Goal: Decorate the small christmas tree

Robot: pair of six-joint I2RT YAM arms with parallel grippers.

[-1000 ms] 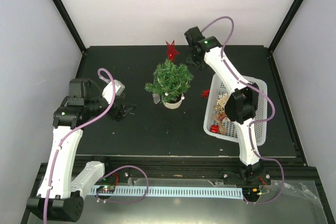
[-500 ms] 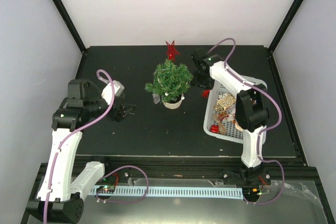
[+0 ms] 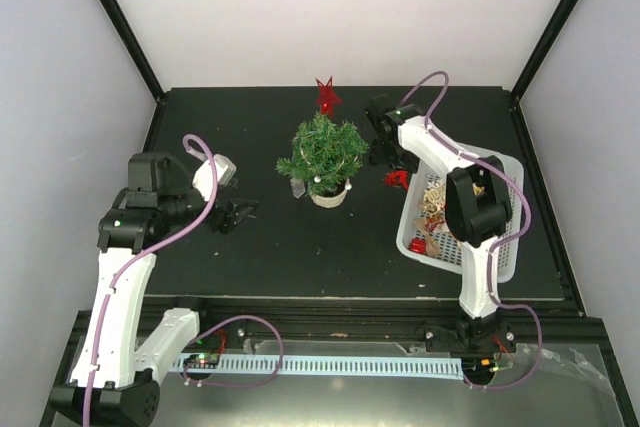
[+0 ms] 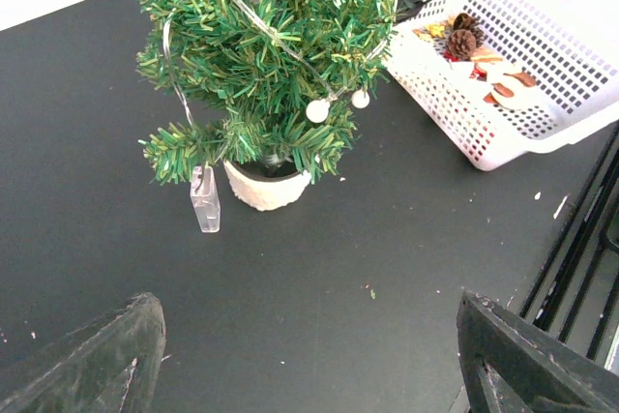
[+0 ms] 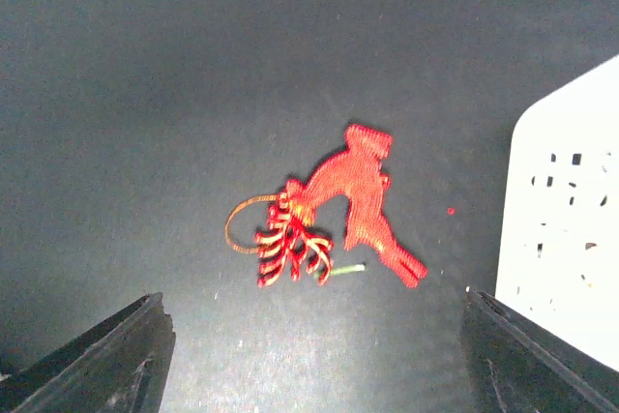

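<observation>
The small christmas tree (image 3: 322,152) stands upright near the middle of the black bench (image 3: 250,127), toward the back, between the 2 arms and well apart from the near edge. It is a bushy green fir with short, bristly branches that spread wider than its base. It sits in a round cream pot (image 4: 266,186) with a rough, woolly-looking surface. A red star (image 3: 326,95) stands at its tip. A thin clear wire (image 4: 253,9) loops around the branches, and a small clear tag (image 4: 204,202) hangs from a low branch on one side, reaching down beside the pot. 2 small white balls (image 4: 317,110) hang close together on the lower front.

A white basket (image 3: 500,237) lies to the tree's right, holding pine cones (image 4: 461,41) and other small ornaments. A red reindeer ornament (image 5: 363,202) with a gold loop lies flat on the bench between tree and basket, just beside the basket's edge.

The left pincer (image 4: 309,365) hovers left of the tree, jaws wide and holding nothing. The right pincer (image 5: 314,360) hangs over the reindeer, jaws wide, with nothing between them.
</observation>
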